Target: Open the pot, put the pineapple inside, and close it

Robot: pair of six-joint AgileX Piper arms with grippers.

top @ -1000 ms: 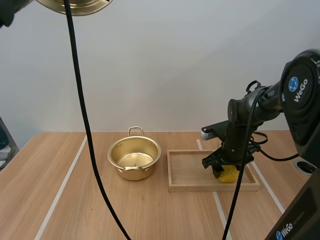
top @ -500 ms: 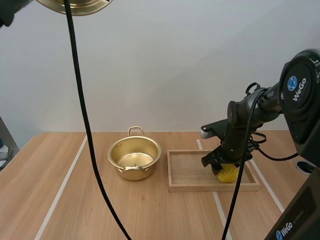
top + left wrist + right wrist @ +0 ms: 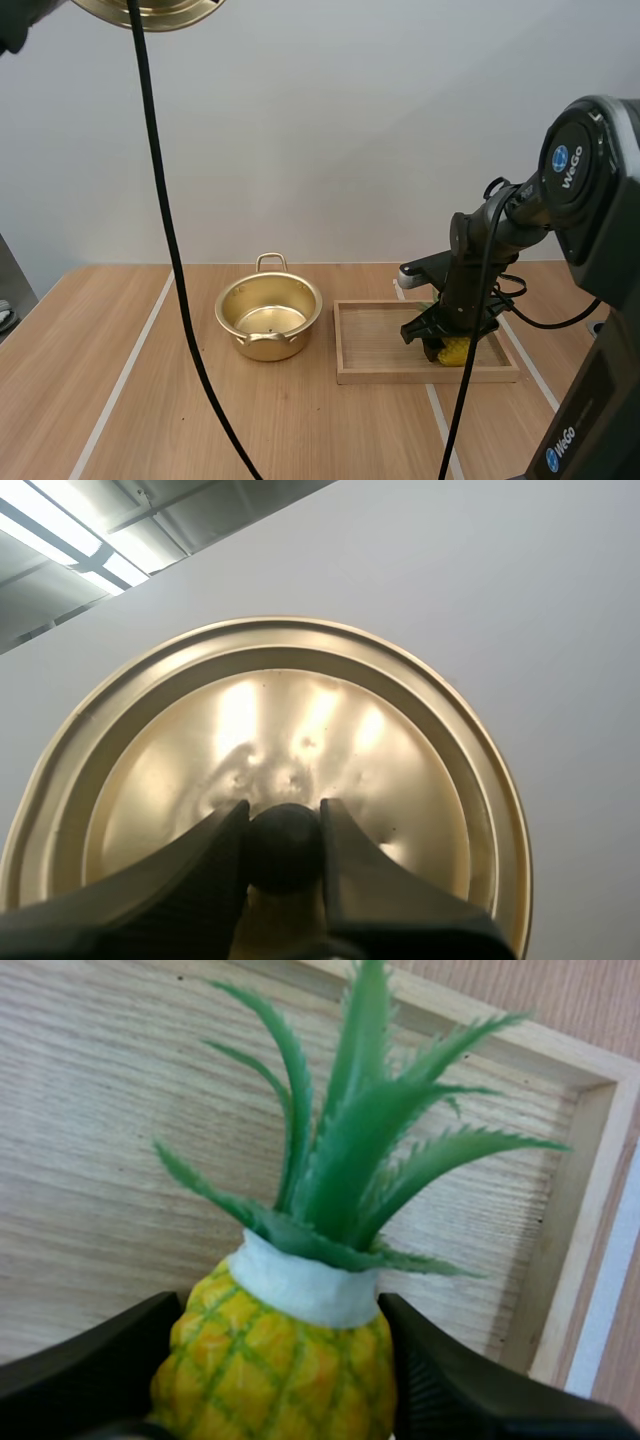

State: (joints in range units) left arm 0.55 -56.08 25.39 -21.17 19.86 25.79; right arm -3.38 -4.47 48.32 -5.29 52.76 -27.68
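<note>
Down at the right end of the wooden tray, your right gripper is clamped on the pineapple. You can see its black fingers pressed one against each side of the yellow body, just below the white collar. The green leaves fan out past the tips, over the tray's floor and toward one of its corners. From above, the fruit sits low, either on the tray floor or barely off it; you cannot tell which. Left of the tray, near it but not touching, the gold pot stands open on the table, with one loop handle at the back and one at the front. High over the table's left side, your left gripper pinches the dark knob of the gold lid, a finger on either side, and holds the lid well above the pot.
</note>
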